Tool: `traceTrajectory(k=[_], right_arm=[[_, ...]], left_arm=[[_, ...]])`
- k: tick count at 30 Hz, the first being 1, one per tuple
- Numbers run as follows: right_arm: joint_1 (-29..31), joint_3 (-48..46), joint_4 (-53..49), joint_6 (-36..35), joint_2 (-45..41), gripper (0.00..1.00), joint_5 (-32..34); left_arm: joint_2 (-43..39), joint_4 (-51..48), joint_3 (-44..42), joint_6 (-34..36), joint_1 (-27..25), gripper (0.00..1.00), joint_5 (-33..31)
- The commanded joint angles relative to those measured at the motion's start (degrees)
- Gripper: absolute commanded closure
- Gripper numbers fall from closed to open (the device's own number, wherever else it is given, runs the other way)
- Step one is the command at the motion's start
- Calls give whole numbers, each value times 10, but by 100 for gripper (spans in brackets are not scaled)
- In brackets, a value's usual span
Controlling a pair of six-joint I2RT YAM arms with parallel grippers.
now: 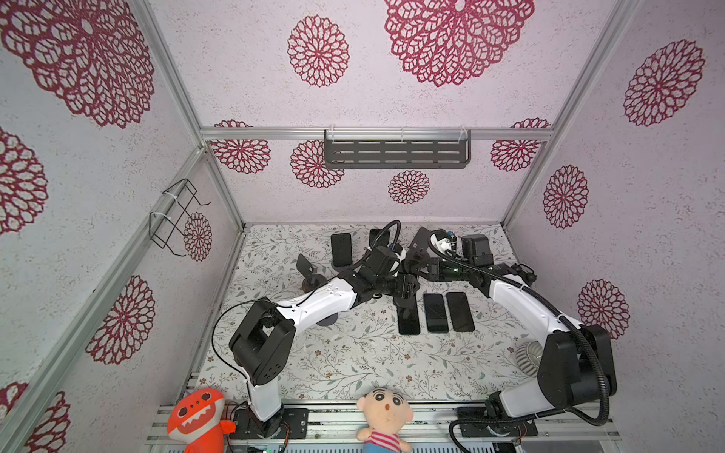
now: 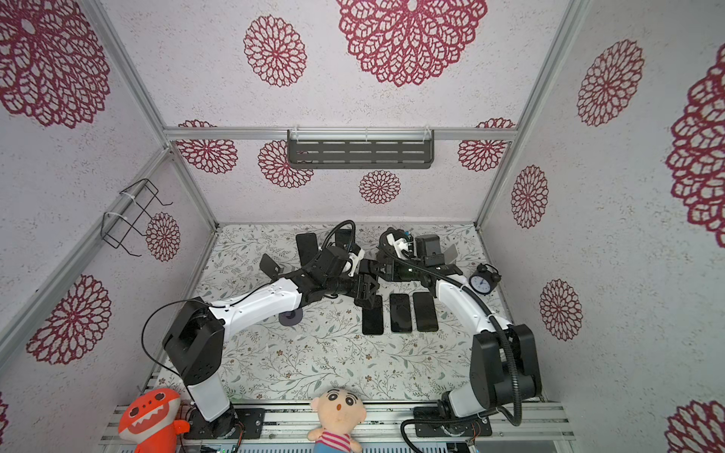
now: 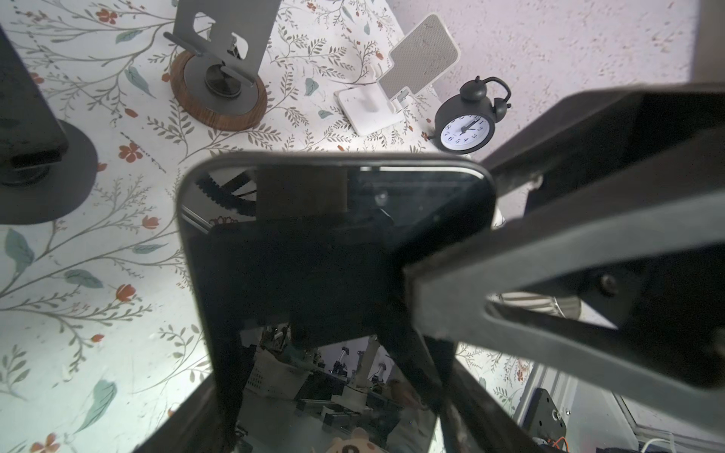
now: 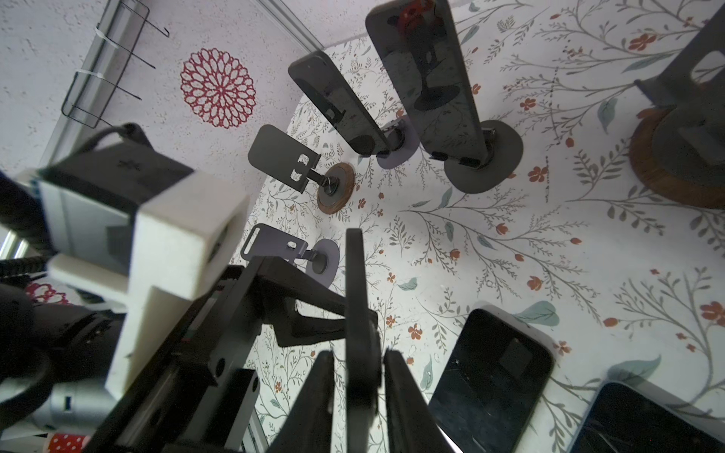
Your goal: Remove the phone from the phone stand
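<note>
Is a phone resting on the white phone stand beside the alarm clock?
No, the white phone stand shows its bare dotted plate, with nothing on it.

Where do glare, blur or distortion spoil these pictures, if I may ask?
Left wrist view: the phone has a glossy screen that mirrors the rig and room. Right wrist view: the near white camera mount is blurred, while the far stand is sharp. In both top views the wide lens makes the post lean outward, and the light is even.
</note>
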Motion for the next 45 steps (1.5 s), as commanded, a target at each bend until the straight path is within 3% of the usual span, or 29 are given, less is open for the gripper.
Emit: traceTrajectory(k=[1, 3, 7, 15, 22, 29, 45], right_arm=[[-3, 19, -12, -23, -25, 50, 17], [-15, 20, -27, -26, -28, 45, 29], [-41, 2, -40, -33, -43, 44, 75], [-64, -49, -48, -47, -64, 43, 170], [-72, -50, -44, -58, -59, 42, 191], [-77, -55, -36, -60, -61, 42, 196], [-85, -73, -28, -62, -68, 42, 188]], left_arm=[[-6, -5, -2, -13, -2, 33, -15], [-6, -28, 0, -26, -1, 33, -30], [-6, -102, 10, -51, -2, 36, -54], [29, -303, 58, -164, -3, 61, -178], [117, -443, 162, -199, -14, 63, -194], [176, -465, 204, -213, -21, 64, -194], [200, -410, 186, -216, -21, 56, -149]])
